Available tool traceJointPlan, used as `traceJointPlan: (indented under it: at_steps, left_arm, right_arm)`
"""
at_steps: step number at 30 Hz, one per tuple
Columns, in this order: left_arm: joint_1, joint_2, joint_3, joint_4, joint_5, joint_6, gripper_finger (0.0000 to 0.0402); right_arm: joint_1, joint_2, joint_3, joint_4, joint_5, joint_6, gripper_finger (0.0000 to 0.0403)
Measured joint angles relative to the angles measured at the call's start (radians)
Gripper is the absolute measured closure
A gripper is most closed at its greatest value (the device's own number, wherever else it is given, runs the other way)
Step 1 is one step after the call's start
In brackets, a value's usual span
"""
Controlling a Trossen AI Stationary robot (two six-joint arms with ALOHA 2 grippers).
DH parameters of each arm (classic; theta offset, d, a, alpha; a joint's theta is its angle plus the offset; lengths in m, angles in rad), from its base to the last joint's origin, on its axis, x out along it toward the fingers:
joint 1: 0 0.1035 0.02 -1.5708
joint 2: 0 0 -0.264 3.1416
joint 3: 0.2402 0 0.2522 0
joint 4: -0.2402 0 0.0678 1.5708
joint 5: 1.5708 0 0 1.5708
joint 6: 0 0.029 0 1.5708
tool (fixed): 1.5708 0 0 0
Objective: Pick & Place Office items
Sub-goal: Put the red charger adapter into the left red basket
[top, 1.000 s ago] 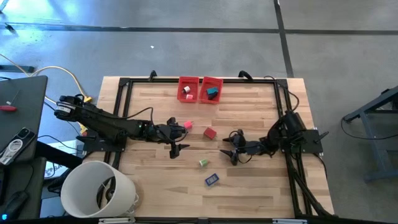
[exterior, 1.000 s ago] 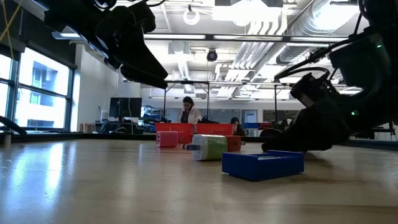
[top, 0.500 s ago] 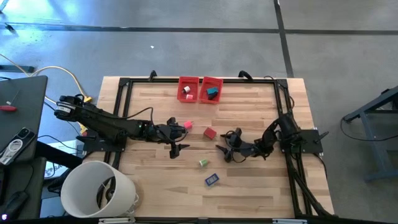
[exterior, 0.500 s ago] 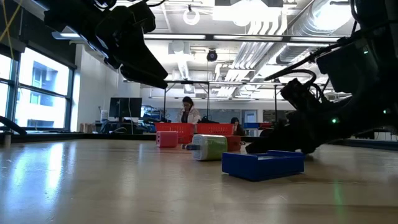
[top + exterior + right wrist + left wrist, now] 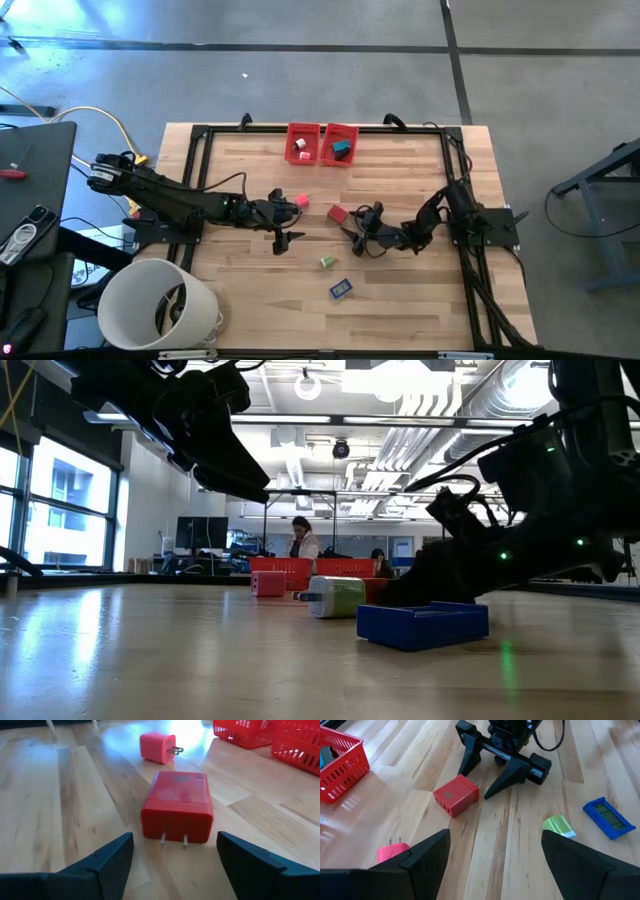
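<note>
looking straight down, the red charger [image 5: 337, 213] is seen near the desk [image 5: 420, 290] centre, with the right end effector [image 5: 351, 231] spread just beside it and the left end effector [image 5: 282, 222] parked open to its left. at desk height, the red charger is mostly hidden behind a green piece [image 5: 336, 596]. in the right wrist view, a small, rigid, probably light plastic block [image 5: 177, 805] is shown, prongs toward the fingers; its flat smooth sides should be pinched.
</note>
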Motion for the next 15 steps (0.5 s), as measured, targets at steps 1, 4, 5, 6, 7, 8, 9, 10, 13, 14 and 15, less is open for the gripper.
traceJointPlan:
  at_steps: [1, 4, 5, 6, 7, 8, 9, 10, 13, 14, 15]
  left_arm:
    - [0.000, 0.000, 0.000, 0.000, 0.000, 0.000, 0.0098]
    - [0.000, 0.000, 0.000, 0.000, 0.000, 0.000, 0.0098]
    - [0.000, 0.000, 0.000, 0.000, 0.000, 0.000, 0.0098]
    - [0.000, 0.000, 0.000, 0.000, 0.000, 0.000, 0.0098]
    - [0.000, 0.000, 0.000, 0.000, 0.000, 0.000, 0.0098]
    - [0.000, 0.000, 0.000, 0.000, 0.000, 0.000, 0.0098]
    - [0.000, 0.000, 0.000, 0.000, 0.000, -0.001, 0.0098]
    - [0.000, 0.000, 0.000, 0.001, 0.000, -0.001, 0.0098]
    - [0.000, 0.000, 0.000, 0.001, 0.000, -0.001, 0.0098]
    - [0.000, 0.000, 0.000, 0.001, 0.000, -0.001, 0.0098]
    - [0.000, 0.000, 0.000, 0.001, 0.000, -0.001, 0.0098]
  right_arm:
    - [-0.003, 0.000, 0.000, 0.000, 0.000, -0.001, 0.0126]
    - [-0.009, 0.000, 0.005, -0.003, 0.000, -0.001, 0.0126]
    - [-0.011, 0.000, 0.009, -0.005, -0.001, -0.002, 0.0126]
    - [-0.011, 0.000, 0.011, -0.006, -0.002, -0.005, 0.0126]
    - [-0.011, 0.000, 0.017, -0.010, -0.004, -0.008, 0.0126]
    - [-0.011, 0.000, 0.022, -0.013, -0.008, -0.011, 0.0126]
    - [-0.012, 0.000, 0.024, -0.015, -0.011, -0.012, 0.0126]
    - [-0.014, 0.000, 0.027, -0.017, -0.010, -0.012, 0.0126]
    - [-0.023, 0.001, 0.035, -0.025, -0.009, -0.014, 0.0126]
    - [-0.027, 0.001, 0.036, -0.026, -0.009, -0.016, 0.0126]
    - [-0.029, 0.001, 0.038, -0.026, -0.009, -0.017, 0.0126]
